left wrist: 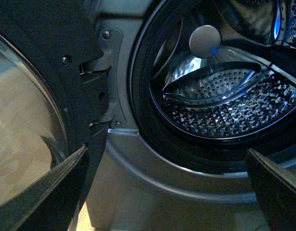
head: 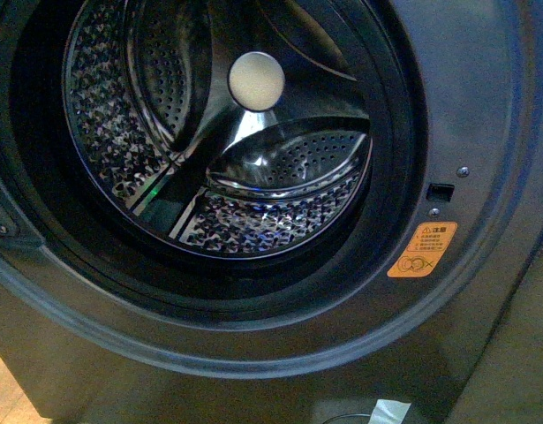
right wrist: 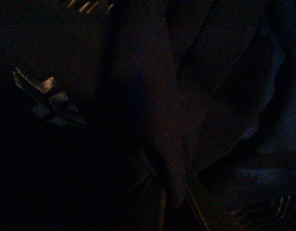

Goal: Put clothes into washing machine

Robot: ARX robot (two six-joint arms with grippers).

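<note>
The washing machine point(head: 483, 106) fills the front view, grey, with its black gasket point(head: 399, 159) and perforated steel drum point(head: 253, 221) open. A cream disc point(head: 256, 80) sits at the drum's centre and no clothes show inside. Neither arm shows in the front view. In the left wrist view my left gripper point(left wrist: 167, 192) is open and empty, low in front of the machine's rim, facing the drum point(left wrist: 225, 101). The right wrist view is dim. It shows folds of the dark navy clothes point(right wrist: 157, 110) bunched at my right gripper point(right wrist: 172, 192), which is shut on them.
The machine's door point(left wrist: 22, 134) stands swung open on the left of the porthole, on its hinge point(left wrist: 97, 91). An orange warning sticker point(head: 422, 250) and a latch slot point(head: 440, 190) are on the right of the rim. Wooden floor point(head: 6, 393) shows at the lower left.
</note>
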